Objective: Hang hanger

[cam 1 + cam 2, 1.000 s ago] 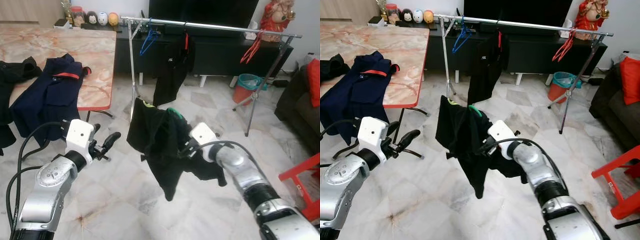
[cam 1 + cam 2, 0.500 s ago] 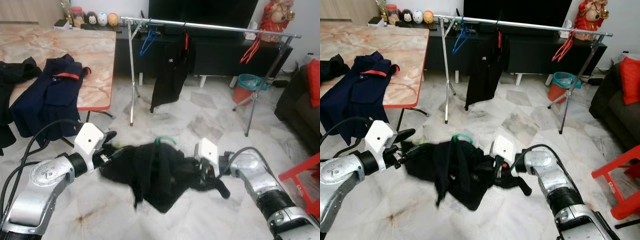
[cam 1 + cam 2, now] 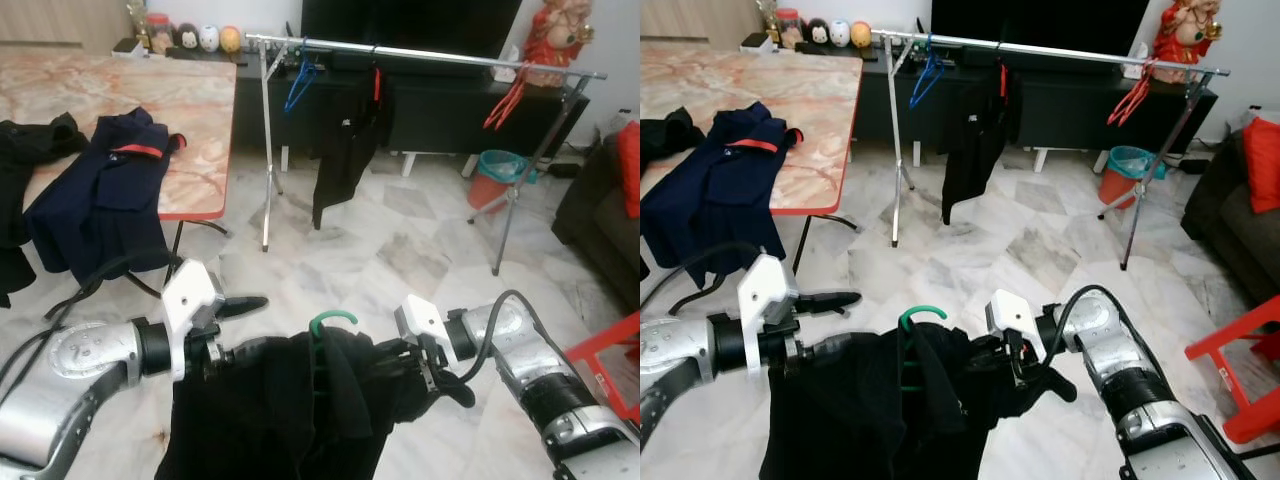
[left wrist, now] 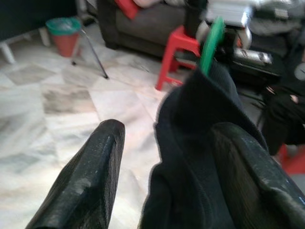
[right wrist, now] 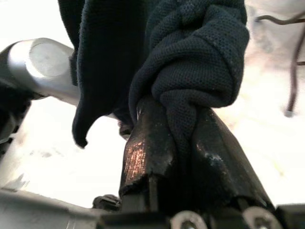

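No writing is readable anywhere. One green hanger [image 3: 331, 322] carries one black garment [image 3: 290, 410] low between both arms; right gripper [image 5: 183, 143] pinches its cloth, left gripper [image 4: 167, 162] straddles it, fingers spread.

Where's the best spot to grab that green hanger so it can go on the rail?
Probably the green hanger at the neck just below its hook, coming from above. Only the hook stands clear of the black garment; the shoulders are buried in cloth. Both the left gripper and right gripper hold fabric, so one would have to regrip.
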### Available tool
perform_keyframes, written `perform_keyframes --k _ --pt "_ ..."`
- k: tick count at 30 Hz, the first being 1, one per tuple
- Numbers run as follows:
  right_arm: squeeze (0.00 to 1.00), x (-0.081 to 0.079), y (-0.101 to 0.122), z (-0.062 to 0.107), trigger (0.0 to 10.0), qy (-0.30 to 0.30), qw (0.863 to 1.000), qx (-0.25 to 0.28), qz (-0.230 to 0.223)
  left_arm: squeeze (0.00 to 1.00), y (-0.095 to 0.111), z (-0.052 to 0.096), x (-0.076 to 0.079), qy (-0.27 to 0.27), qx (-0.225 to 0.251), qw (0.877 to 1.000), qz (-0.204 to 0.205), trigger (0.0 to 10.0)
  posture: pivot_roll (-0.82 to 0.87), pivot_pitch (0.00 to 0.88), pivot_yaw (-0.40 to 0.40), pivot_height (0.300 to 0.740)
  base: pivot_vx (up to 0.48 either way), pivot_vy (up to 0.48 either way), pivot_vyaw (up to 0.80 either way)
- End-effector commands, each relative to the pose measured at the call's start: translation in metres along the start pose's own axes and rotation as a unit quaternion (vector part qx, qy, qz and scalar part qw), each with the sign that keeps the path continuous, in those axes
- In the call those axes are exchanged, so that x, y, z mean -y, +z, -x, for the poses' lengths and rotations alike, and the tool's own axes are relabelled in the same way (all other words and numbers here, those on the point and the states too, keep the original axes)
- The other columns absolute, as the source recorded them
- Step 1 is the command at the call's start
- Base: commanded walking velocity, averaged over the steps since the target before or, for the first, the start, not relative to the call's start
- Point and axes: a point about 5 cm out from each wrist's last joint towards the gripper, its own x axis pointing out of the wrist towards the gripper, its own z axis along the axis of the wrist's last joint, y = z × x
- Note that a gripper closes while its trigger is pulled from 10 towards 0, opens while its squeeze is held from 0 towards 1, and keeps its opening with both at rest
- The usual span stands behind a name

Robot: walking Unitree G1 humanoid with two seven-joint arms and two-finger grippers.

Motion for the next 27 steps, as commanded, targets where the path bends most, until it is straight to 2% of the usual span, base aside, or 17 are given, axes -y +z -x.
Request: perform_keyframes --k 1,8,9,11,12,20,27 --pt "0.0 0.002 0.012 0.006 10.0 0.026 0.999 0.003 0.024 0.0 -0.005 -0.004 0.002 -0.012 -0.027 0.999 -0.012 10.0 0.24 0.0 -0.137 0.74 0.0 0.0 0.0" --pt "0.0 0.0 0.008 0.007 10.0 0.041 0.998 -0.035 0.031 0.0 -0.006 -0.011 0.005 -0.04 -0.029 0.999 -0.002 10.0 0.23 0.0 -0.152 0.74 0.0 0.0 0.0" --pt "0.0 0.0 0.007 0.007 10.0 0.045 0.998 -0.041 0.033 0.7 -0.004 -0.013 0.007 -0.052 -0.022 0.998 0.003 10.0 0.23 0.0 -0.154 0.74 0.0 0.0 0.0" --pt "0.0 0.0 0.007 0.007 10.0 0.046 0.997 -0.043 0.033 0.7 -0.003 -0.014 0.008 -0.058 -0.019 0.998 0.005 10.0 0.23 0.0 -0.155 0.74 0.0 0.0 0.0" --pt "0.0 0.0 0.007 0.006 10.0 0.049 0.997 -0.045 0.034 1.0 -0.003 -0.015 0.009 -0.068 -0.024 0.997 0.003 10.0 0.23 0.0 -0.157 0.74 0.0 0.0 0.0" --pt "0.0 0.002 0.011 0.002 10.0 0.053 0.997 -0.041 0.042 1.0 -0.01 -0.019 0.017 -0.095 -0.052 0.994 0.002 10.0 0.23 0.0 -0.161 0.74 0.0 0.0 0.0" --pt "0.0 0.004 0.017 -0.001 10.0 0.054 0.996 -0.035 0.054 1.0 -0.018 -0.023 0.018 -0.092 -0.069 0.993 0.007 10.0 0.23 0.0 -0.159 0.74 0.0 0.0 0.0"
